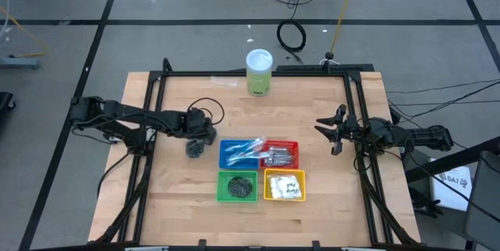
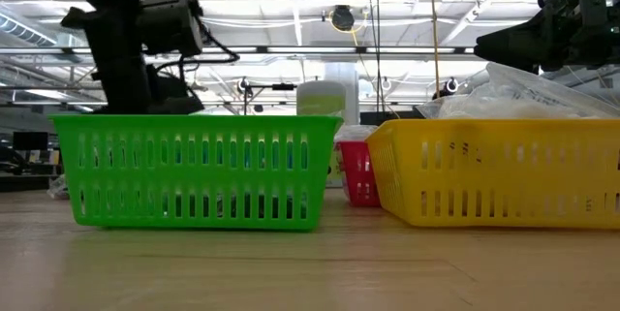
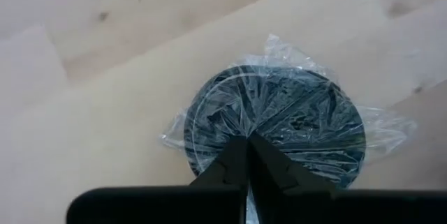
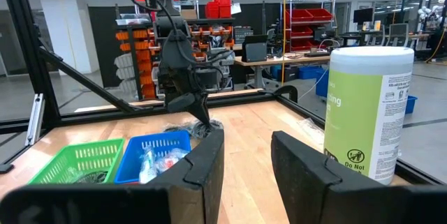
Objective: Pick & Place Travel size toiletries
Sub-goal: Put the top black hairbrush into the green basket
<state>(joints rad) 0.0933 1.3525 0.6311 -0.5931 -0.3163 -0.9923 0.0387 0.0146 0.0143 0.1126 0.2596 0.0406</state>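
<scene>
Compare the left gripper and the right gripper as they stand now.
The left gripper is down at the table, fingers pinched shut on the clear wrap of a dark round puff; the right gripper is open, holds nothing and waits near the table's right edge. The left points down at the puff, the right towards the baskets between them.

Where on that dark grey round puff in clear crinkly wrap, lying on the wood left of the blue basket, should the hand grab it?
Take the dark grey round puff from straight above, pinching the gathered clear wrap at its centre. It lies flat on the wooden table, so its rim gives little purchase. The left hand is already there, fingers shut on the wrap.
</scene>
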